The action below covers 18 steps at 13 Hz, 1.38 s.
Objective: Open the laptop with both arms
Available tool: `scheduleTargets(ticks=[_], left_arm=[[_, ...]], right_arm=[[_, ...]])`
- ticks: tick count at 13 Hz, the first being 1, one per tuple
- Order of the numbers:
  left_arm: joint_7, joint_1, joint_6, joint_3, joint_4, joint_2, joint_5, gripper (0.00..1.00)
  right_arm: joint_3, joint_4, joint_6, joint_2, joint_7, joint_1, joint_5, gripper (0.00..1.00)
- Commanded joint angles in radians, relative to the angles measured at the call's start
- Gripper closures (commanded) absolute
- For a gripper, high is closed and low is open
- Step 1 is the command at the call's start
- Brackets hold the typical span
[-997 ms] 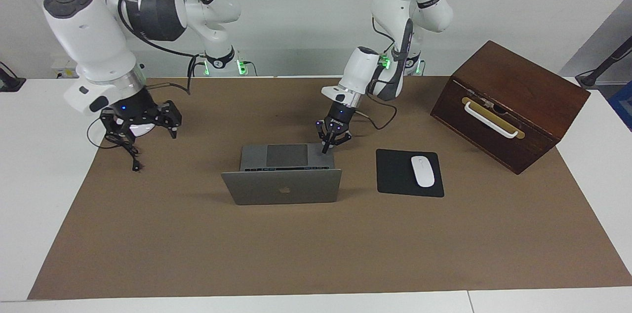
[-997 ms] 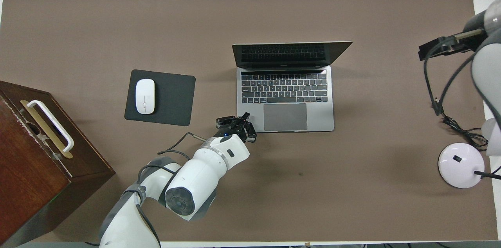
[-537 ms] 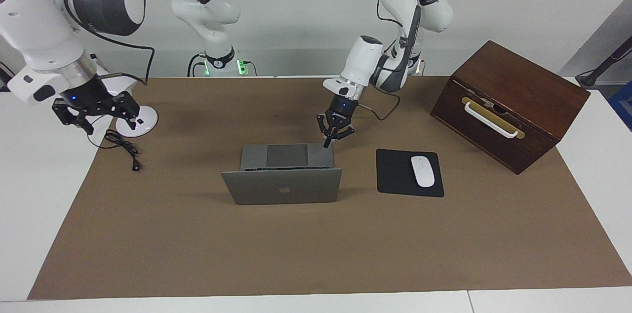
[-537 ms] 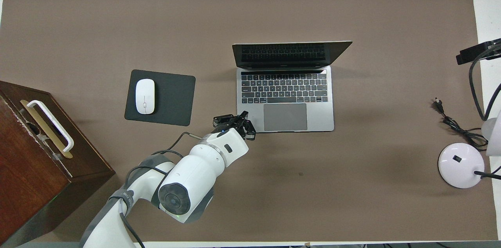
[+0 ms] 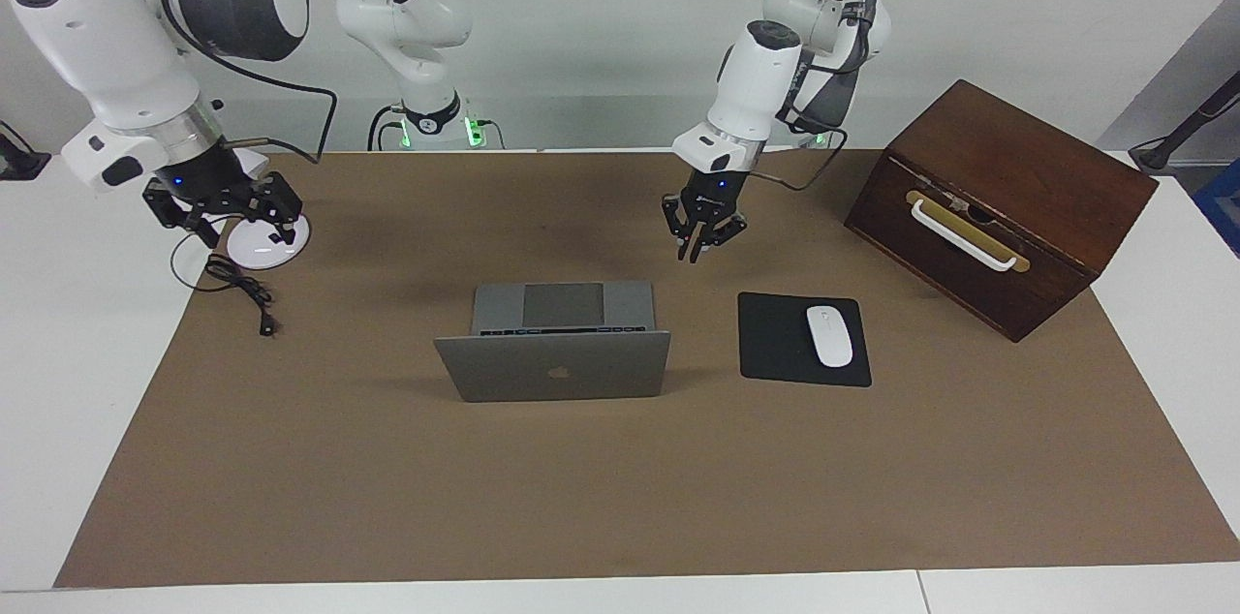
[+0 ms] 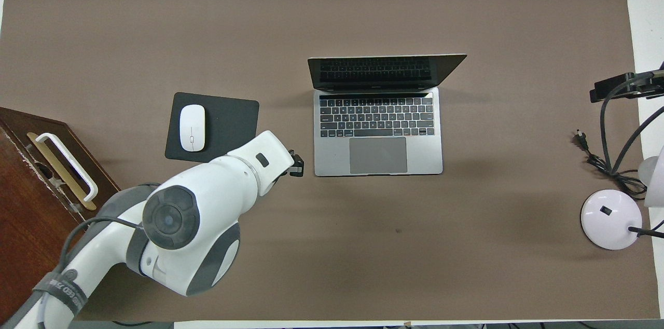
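The laptop (image 5: pixel 552 343) at frame centre is seen open — nothing remains. The left gripper (image 5: pixel 704 236) and right gripper (image 5: pixel 225 209) are raised, the left's jaws slightly open, the right's wide open.

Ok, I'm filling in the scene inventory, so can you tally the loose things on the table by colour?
Silver-grey: 1, the open laptop
Black: 1, the mouse pad
White: 2, the mouse on that pad and the lamp base, with its black cord
Dark brown: 1, the wooden box
Total: 5
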State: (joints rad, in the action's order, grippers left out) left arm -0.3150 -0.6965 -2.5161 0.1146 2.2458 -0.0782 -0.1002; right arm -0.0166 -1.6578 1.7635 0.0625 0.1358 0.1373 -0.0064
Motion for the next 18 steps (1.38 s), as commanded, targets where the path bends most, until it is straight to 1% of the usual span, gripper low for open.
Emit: scheduleTargets(ticks=[1, 2, 5, 7, 9, 10, 12, 13, 15, 18], left_arm=[[0.001, 0.073, 0.211, -0.006, -0.122, -0.02, 0.004, 0.0], [-0.002, 0.089, 0.253, -0.007, -0.147, -0.032, 0.002, 0.0], [0.008, 0.123, 0.344, -0.006, -0.153, -0.084, 0.014, 0.0], [0.01, 0.127, 0.413, -0.004, -0.169, -0.118, 0.039, 0.0], [0.019, 0.17, 0.473, -0.007, -0.186, -0.147, 0.039, 0.0], [0.033, 0.175, 0.491, -0.006, -0.186, -0.159, 0.039, 0.0], [0.044, 0.218, 0.502, -0.006, -0.187, -0.181, 0.039, 0.0], [0.044, 0.236, 0.508, -0.004, -0.196, -0.183, 0.039, 0.0], [0.05, 0.31, 0.594, -0.006, -0.276, -0.169, 0.04, 0.0], [0.149, 0.431, 0.675, -0.006, -0.368, -0.143, 0.074, 0.0]], right_arm=[[-0.008, -0.031, 0.022, -0.024, -0.063, 0.004, 0.02, 0.0], [-0.009, -0.03, 0.019, -0.026, -0.082, 0.002, 0.02, 0.0], [-0.011, -0.03, 0.008, -0.027, -0.168, -0.002, 0.02, 0.0], [-0.011, -0.03, 0.008, -0.029, -0.173, -0.016, 0.02, 0.0], [-0.01, -0.03, 0.008, -0.035, -0.17, -0.025, 0.02, 0.0], [-0.011, -0.03, 0.01, -0.035, -0.166, -0.025, 0.02, 0.0], [-0.011, -0.03, 0.01, -0.035, -0.163, -0.034, 0.02, 0.0], [-0.011, -0.03, 0.008, -0.035, -0.165, -0.042, 0.02, 0.0], [-0.011, -0.03, 0.01, -0.039, -0.165, -0.067, 0.02, 0.0], [-0.011, -0.028, 0.013, -0.043, -0.163, -0.085, 0.02, 0.0]])
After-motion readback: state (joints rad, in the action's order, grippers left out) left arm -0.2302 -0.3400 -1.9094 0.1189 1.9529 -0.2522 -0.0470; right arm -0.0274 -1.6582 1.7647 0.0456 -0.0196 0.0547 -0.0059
